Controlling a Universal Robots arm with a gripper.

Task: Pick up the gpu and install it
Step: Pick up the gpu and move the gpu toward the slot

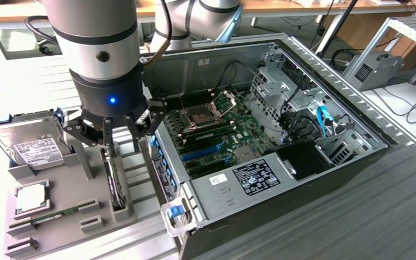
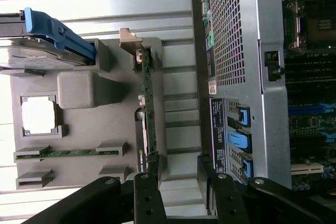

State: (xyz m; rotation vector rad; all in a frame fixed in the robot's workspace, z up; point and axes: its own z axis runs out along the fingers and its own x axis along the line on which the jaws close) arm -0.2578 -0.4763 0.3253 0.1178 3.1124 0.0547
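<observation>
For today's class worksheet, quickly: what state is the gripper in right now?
Gripper: open, holding nothing, hovering just above the gpu, which stands on edge in the grey tray.

The gpu (image 2: 148, 98) is green, its holder (image 2: 115, 124) grey; the hard drive (image 1: 31, 142) silver, white-labelled, blue-framed; the claw (image 1: 119, 142) black.
</observation>
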